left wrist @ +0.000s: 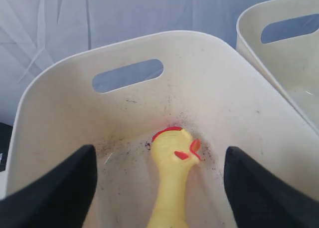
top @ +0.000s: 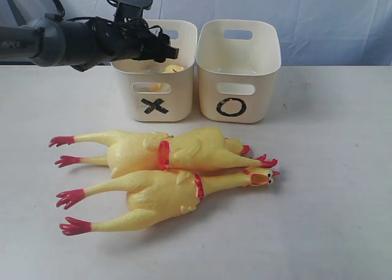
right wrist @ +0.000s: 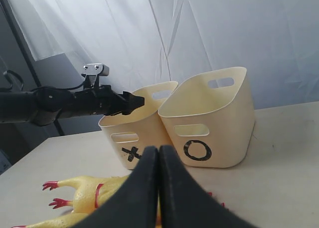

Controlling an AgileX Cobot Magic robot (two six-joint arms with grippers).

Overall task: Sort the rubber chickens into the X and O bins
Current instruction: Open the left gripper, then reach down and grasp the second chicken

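The small rubber chicken (left wrist: 172, 183) lies inside the X bin (top: 156, 105), head toward the far wall; a bit of yellow (top: 173, 68) shows over the rim. My left gripper (left wrist: 159, 150) hangs open over that bin, its fingers (left wrist: 55, 188) wide apart on either side of the chicken and touching nothing. Three long rubber chickens (top: 177, 148) (top: 165, 191) lie together on the table before the bins, two with feet to the left and one with feet to the right. The O bin (top: 239, 102) stands to the right of the X bin. My right gripper (right wrist: 159, 149) is shut and empty, well above the table, out of the exterior view.
The left arm (top: 61, 44) reaches in from the left edge above the table. A pale cloth backdrop (top: 318, 16) hangs behind the bins. In the right wrist view the X bin (right wrist: 132, 133) and O bin (right wrist: 214, 123) stand touching.
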